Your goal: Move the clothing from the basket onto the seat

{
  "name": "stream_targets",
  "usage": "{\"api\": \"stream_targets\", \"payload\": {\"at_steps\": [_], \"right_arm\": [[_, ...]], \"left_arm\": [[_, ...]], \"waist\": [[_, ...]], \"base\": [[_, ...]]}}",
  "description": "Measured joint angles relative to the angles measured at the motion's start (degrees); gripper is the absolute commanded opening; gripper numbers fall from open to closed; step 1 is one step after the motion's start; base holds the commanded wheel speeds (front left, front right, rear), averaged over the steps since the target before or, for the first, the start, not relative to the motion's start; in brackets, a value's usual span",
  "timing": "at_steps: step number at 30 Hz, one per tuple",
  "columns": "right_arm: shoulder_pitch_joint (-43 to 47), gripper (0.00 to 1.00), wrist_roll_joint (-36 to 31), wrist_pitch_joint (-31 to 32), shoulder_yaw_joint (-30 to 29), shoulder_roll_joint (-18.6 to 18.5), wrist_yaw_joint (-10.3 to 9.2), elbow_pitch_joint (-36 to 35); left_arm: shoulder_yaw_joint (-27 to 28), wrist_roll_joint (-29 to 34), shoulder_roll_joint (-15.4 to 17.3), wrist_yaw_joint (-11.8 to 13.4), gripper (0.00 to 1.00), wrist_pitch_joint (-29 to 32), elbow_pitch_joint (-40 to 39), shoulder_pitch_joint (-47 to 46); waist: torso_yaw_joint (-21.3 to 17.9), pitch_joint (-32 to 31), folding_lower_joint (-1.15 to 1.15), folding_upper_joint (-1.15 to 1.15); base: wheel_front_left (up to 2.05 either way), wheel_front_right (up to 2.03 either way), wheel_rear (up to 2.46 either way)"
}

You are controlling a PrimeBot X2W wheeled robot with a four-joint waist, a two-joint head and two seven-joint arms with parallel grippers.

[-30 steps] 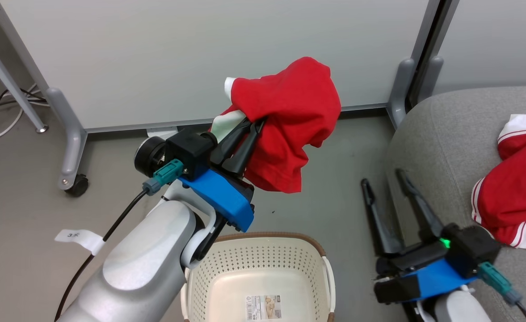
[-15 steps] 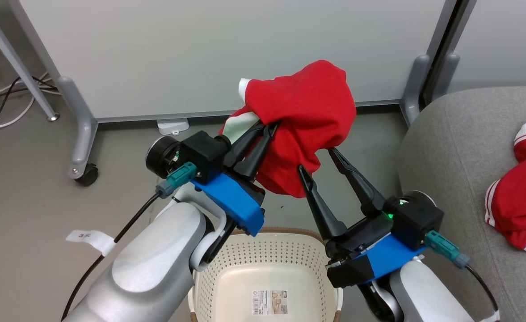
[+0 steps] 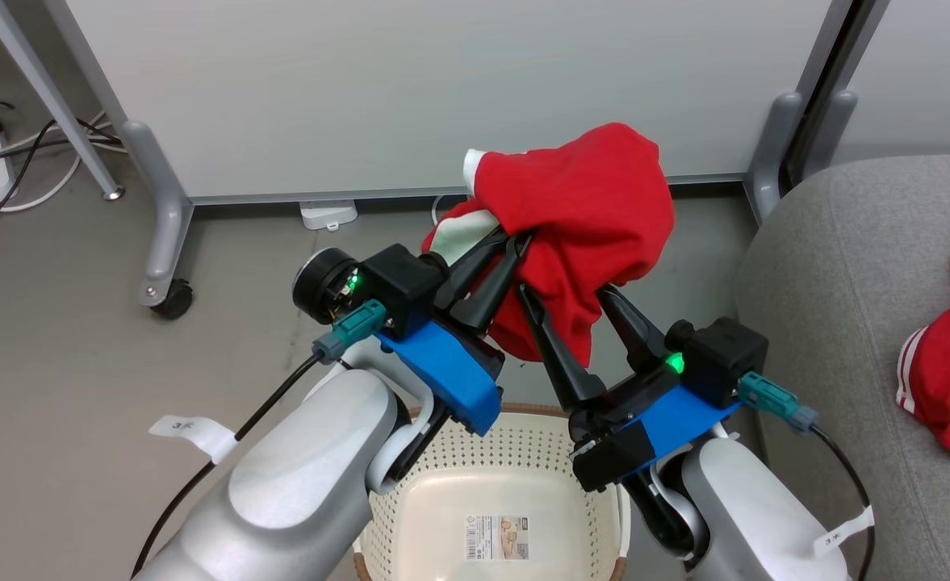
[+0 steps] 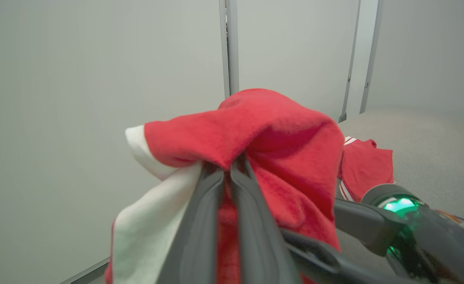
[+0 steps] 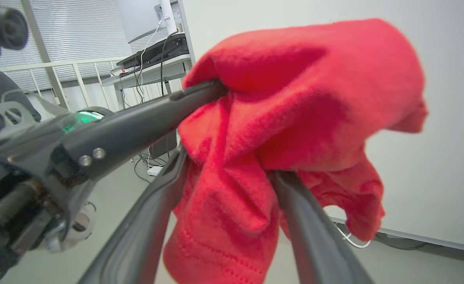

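- Left wrist view: the left gripper (image 4: 232, 167) is pressing its fingers together, clamping a bunched fold of the held garment (image 4: 263, 130). The cloth is red, with a white panel drooping down one side.
- Right wrist view: the right gripper (image 5: 230, 165) is keeping its fingers apart, straddling a hanging fold of that same garment. Cloth is filling the gap and touching both fingers.
- Head view: both grippers are meeting at the held garment, which is hanging in the air above the basket (image 3: 507, 452), just past its far rim. The left arm is reaching in from the basket's left and the right arm from its right.
- Basket is sitting on the floor under the arms, with the label sticker (image 3: 496, 538) on its bottom showing.
- Seat (image 3: 830, 323) is standing right of the basket. A second garment (image 3: 947, 371) is lying on it, well right of the basket and cut off by the frame edge.
- Pale partition panel (image 3: 442, 89) is standing behind the basket.
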Motion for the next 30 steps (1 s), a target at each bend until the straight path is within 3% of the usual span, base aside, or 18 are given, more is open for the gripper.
{"api": "stream_targets", "payload": {"at_steps": [1, 2, 3, 30], "right_arm": [[-0.3, 1.0, 0.4, 0.0, 0.2, 0.0, 0.0, 0.2], [-0.5, 0.41, 0.8, 0.0, 0.4, 0.0, 0.0, 0.5], [-0.7, 0.0, 1.2, 0.0, 0.7, 0.0, 0.0, 0.8], [-0.9, 0.0, 1.7, 0.0, -0.4, 0.0, 0.0, 0.8]], "left_arm": [[-0.1, 0.0, -0.1, 0.0, 0.0, -0.1, 0.2, 0.0], [-0.2, 0.0, -0.2, -0.2, 0.0, -0.2, 0.3, 0.0], [-0.3, 0.0, -0.2, -0.3, 0.0, -0.3, 0.5, 0.0], [-1.5, 0.0, -0.1, -0.1, 0.0, -1.5, 2.1, -0.6]], "waist": [[0.0, 0.0, 0.0, 0.0], [0.0, -0.1, 0.0, 0.0], [0.1, -0.1, 0.0, 0.0], [-0.2, -0.4, 0.0, 0.0]], "base": [[0.0, 0.0, 0.0], [0.0, 0.0, 0.0], [0.0, 0.0, 0.0], [0.0, 0.0, 0.0]]}}
